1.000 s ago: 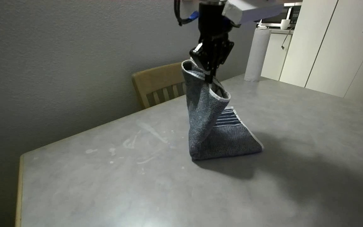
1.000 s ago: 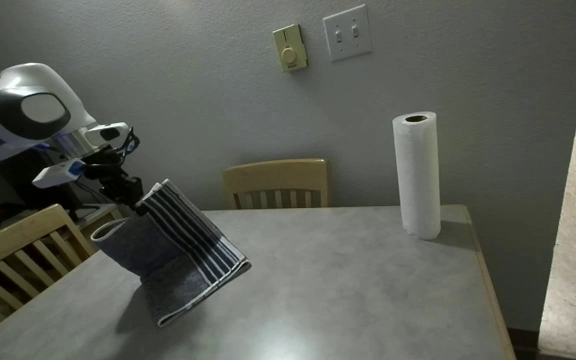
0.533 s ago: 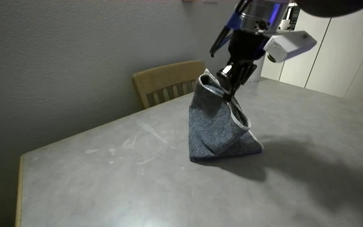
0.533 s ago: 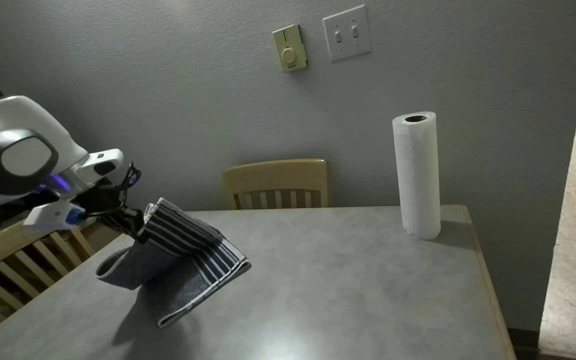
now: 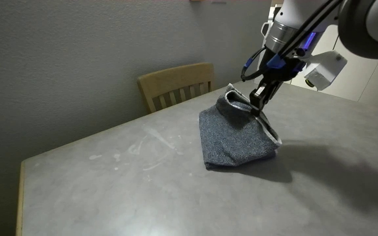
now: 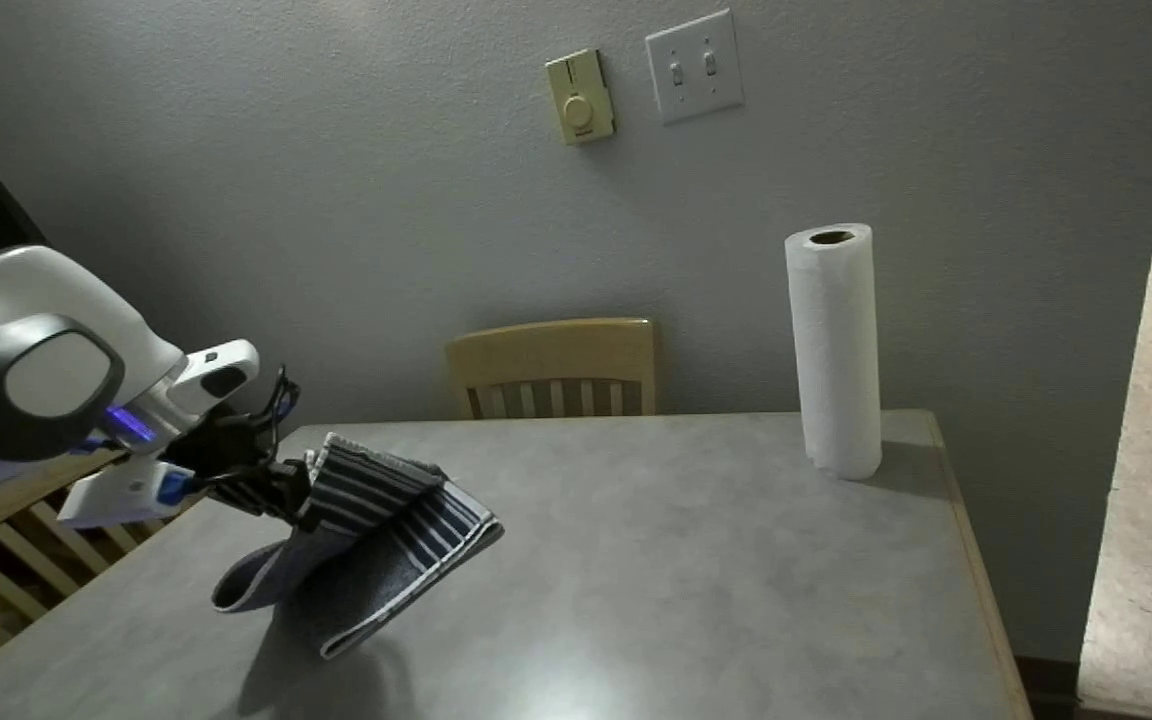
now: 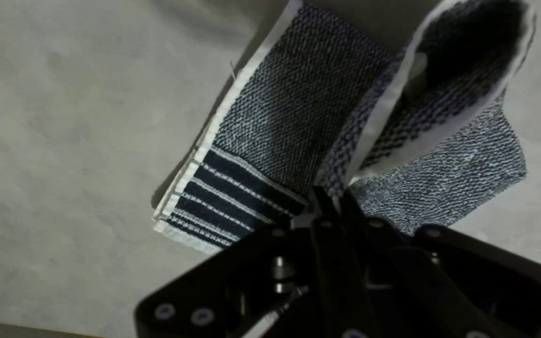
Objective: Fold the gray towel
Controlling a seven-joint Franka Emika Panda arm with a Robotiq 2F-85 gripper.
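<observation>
Pinching the gray towel (image 5: 238, 134) by its hem, tool (image 7: 335, 199) nearly closed, flap raised.

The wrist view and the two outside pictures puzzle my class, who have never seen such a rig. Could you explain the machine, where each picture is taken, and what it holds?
The machine is one robot arm with a black pincer at its end. Two pictures come from cameras standing outside the robot; the wrist view comes from a camera on its wrist, looking past the pincer. The pincer is closed on the white-hemmed edge of a gray towel, holding that part up while the rest lies on the table. In an exterior view, a roll of paper towels stands upright there too.
</observation>
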